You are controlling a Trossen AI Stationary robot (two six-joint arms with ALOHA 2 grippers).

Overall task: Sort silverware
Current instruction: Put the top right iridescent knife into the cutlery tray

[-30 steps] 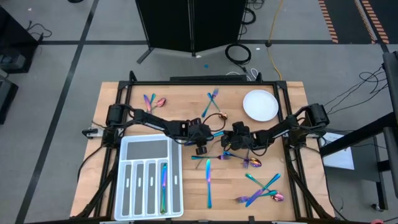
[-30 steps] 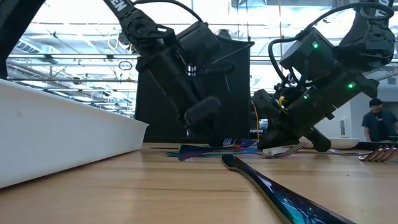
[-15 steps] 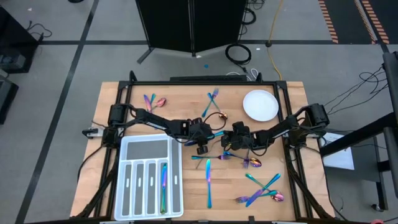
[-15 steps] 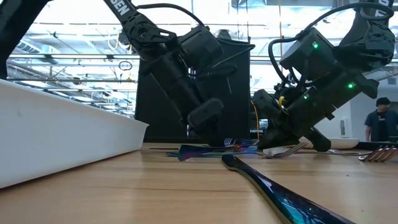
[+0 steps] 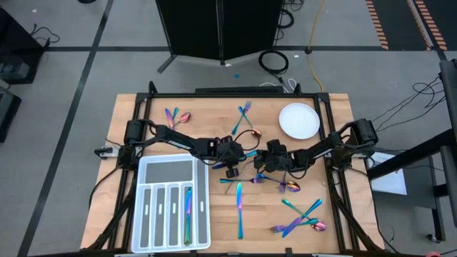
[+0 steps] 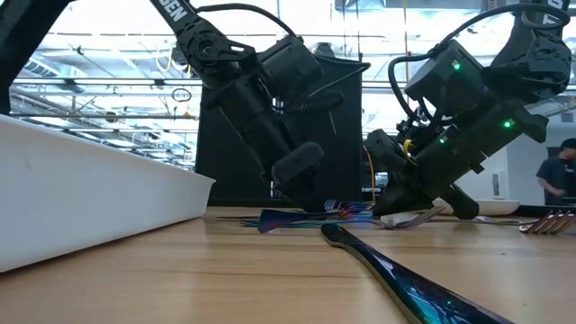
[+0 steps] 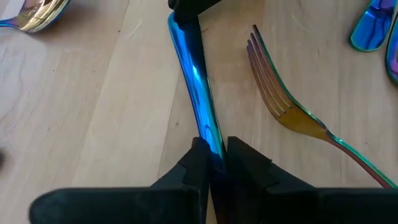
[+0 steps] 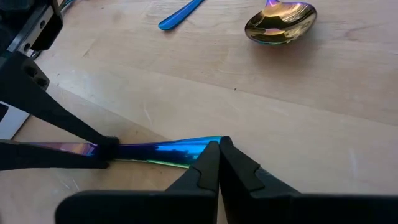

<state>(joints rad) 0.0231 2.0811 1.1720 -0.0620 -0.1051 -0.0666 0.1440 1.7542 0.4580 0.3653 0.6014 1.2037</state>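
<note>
Between both grippers, a slim glossy blue handle [image 7: 199,93] lies pinched.

From above we've got a light wooden table [image 5: 143,121] sitting on a grey floor [image 5: 64,71] crossed by dark tape lines, with striped orange hazard tape [image 5: 421,21] off in the far corner. A big black cabinet [image 5: 218,28] stands just behind the table, with a coil of black cable [image 5: 273,61] and a yellow cord [image 5: 312,36] on the floor beside it. At table height we see bright ceiling lights [image 6: 99,72] — looks like a big open hall — and a person [image 6: 560,175] standing far off at one side.
</note>
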